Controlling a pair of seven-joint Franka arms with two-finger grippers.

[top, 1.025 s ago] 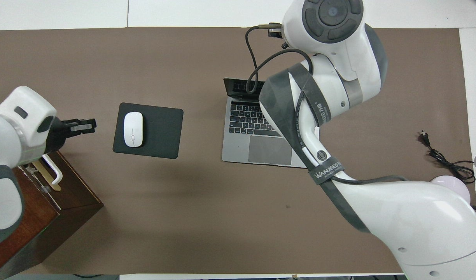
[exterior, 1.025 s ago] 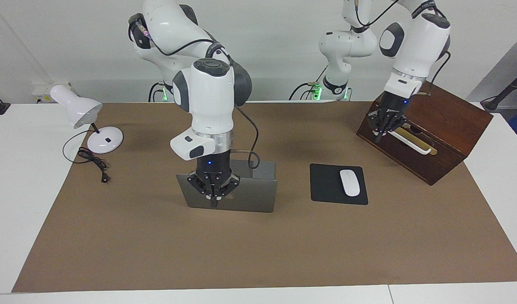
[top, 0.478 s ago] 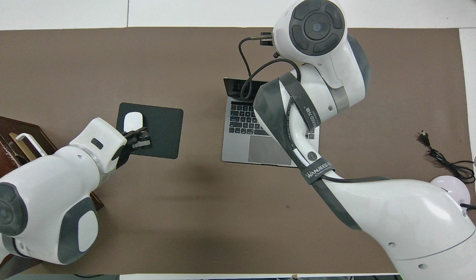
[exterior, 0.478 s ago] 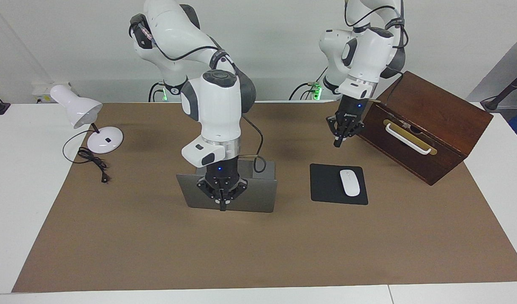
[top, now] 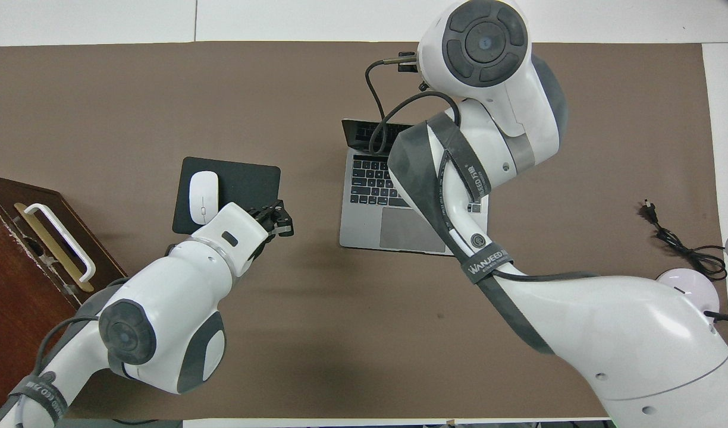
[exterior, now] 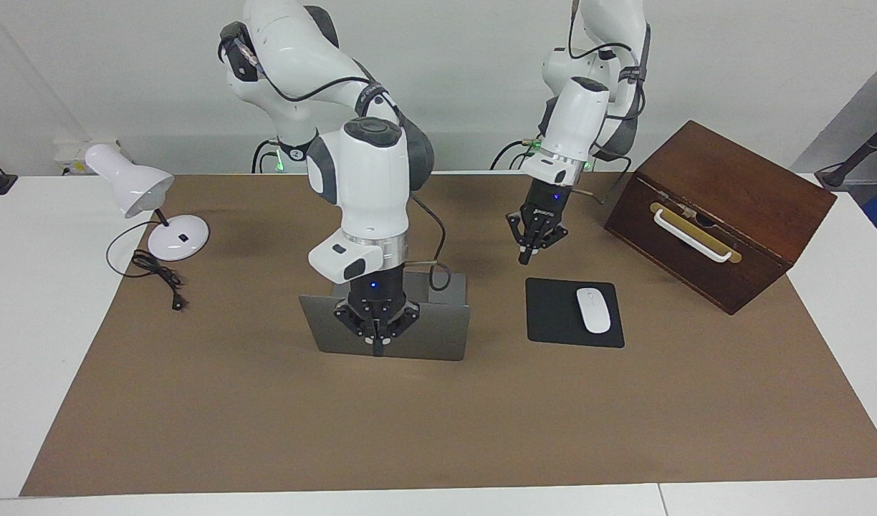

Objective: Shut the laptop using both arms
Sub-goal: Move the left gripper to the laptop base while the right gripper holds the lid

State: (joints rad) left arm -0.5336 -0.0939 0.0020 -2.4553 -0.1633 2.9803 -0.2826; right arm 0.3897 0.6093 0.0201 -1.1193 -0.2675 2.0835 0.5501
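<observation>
- Laptop (exterior: 438, 330), mid-bench, open; stiff thin lid on a hinge, fragile screen: push its top edge.
- Right end effector (exterior: 377, 342) pinched shut, empty, at lid.
- Left end effector (exterior: 528, 252) likewise shut, empty, near mouse pad (exterior: 553, 315).

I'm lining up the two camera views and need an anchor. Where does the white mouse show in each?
Facing view: the white mouse lies on the black mouse pad, between the laptop and the wooden box.
Overhead view: the same mouse, at the pad's box end.
Shared landmark: the box's white handle.
</observation>
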